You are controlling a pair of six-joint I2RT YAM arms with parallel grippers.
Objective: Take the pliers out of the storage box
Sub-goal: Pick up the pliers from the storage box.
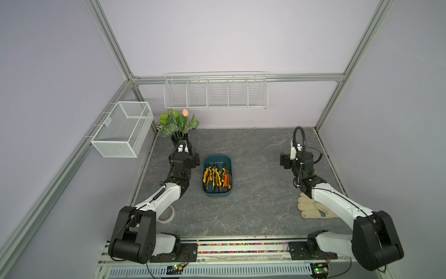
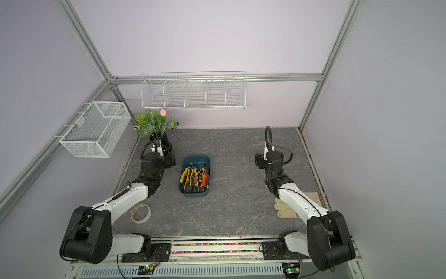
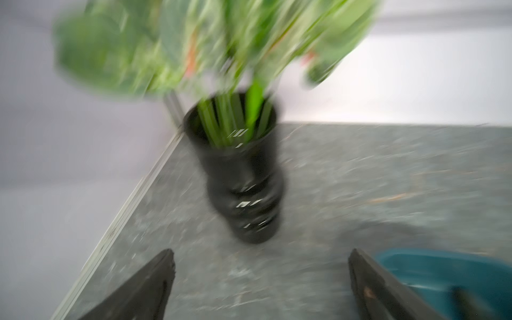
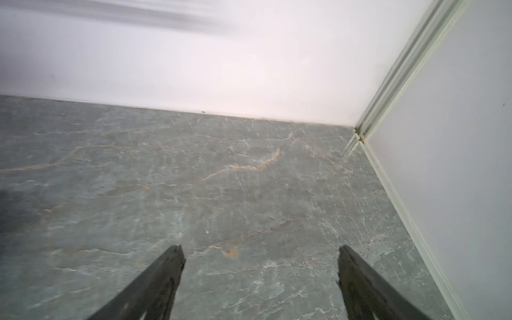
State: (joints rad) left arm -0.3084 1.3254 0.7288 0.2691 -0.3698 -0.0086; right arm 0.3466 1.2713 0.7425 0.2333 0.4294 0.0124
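Nearest the arms' bases, a roll of tape (image 2: 141, 213) lies flat on the grey stone-patterned table (image 1: 253, 157) by the left arm. A pale work glove (image 1: 311, 209) lies on the right side, partly covered by the right arm.

Further in, at the table's middle, sits the storage box (image 1: 217, 158), a dark teal tub that shows in both top views. The pliers (image 1: 217, 177) lie inside it, packed side by side along its length with their dark heads toward the far end. Most handles are yellow and black, and those on the right side are orange and black. I cannot count them for certain.

The left gripper (image 3: 261, 253) hovers just beside the box's far left corner, its jaws spread wide with nothing between them. In the blurred left wrist view, a teal corner of the storage box (image 3: 443, 271) shows past 1 finger. The right gripper (image 4: 260, 248) is well apart from the box, over the table's right side, its jaws equally wide and holding nothing.

Beyond the left gripper a glossy black vase (image 3: 243, 188) stands upright near the far left corner. It holds a green-leaved plant (image 1: 177, 123) with 1 pink bud.

On the back wall hangs a long white wire rack (image 1: 216, 94) with 5 compartments. On the left wall hangs a white mesh basket (image 1: 123, 132).
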